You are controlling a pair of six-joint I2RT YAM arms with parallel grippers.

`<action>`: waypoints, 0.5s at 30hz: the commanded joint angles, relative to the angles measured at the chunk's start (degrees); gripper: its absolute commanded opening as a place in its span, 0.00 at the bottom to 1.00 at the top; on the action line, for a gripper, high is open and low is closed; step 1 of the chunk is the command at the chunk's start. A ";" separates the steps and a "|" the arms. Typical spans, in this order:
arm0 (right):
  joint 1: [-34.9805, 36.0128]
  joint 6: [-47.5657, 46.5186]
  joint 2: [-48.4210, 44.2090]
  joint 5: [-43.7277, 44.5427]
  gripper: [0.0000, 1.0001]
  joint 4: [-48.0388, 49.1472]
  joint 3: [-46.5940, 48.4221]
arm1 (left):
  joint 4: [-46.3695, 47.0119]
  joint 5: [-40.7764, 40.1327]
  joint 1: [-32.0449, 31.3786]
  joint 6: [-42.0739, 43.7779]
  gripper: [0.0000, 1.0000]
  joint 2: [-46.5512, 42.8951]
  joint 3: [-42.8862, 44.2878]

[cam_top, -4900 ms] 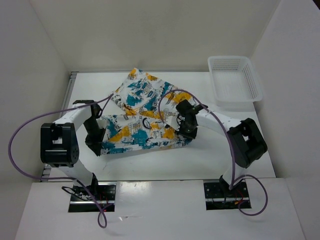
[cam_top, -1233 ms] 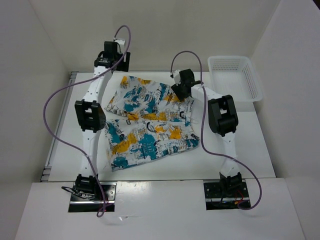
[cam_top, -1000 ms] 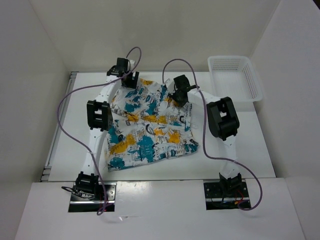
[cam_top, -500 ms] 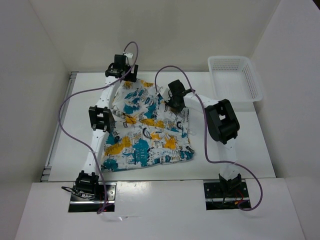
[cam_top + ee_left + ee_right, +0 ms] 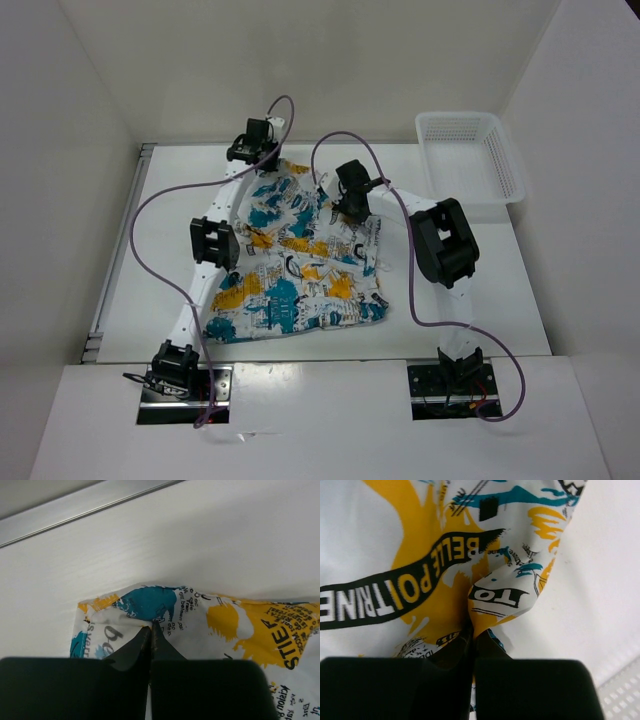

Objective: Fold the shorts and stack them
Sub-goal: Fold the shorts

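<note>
Top external: shorts (image 5: pixel 300 270) mid-counter (image 5: pixel 480 300), open counter left, right, near; basket (image 5: pixel 470 160) far right. Rumpled teal-yellow print. Clamped on its far edge: left end effector (image 5: pixel 266 166), right end effector (image 5: pixel 350 212).

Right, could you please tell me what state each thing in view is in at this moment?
shorts: spread out on the table, unfolded, pinched at two spots.
left gripper: shut on the shorts' far left corner.
right gripper: shut on a raised fold of the shorts.
basket: upright, empty.
</note>
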 commanded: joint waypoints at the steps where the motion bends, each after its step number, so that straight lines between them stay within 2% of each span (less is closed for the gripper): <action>1: 0.50 1.42 -3.88 6.50 0.00 3.71 0.68 | -2.97 0.01 0.07 0.16 0.00 0.08 2.77; 6: 0.50 1.95 -6.78 13.72 0.00 11.78 0.16 | -2.45 2.01 2.70 0.16 0.00 -8.96 2.77; 9: 0.50 0.38 -9.68 15.05 0.00 12.42 0.77 | -4.63 4.29 4.28 0.16 0.00 -14.93 2.77; 13: 0.50 -1.21 -14.77 13.55 0.00 10.76 -0.63 | -14.44 5.70 5.69 0.16 0.00 -21.37 2.77; 15: 1.03 -2.52 -18.73 12.33 0.00 10.75 -4.40 | -19.38 6.32 5.69 0.16 0.00 -24.43 2.77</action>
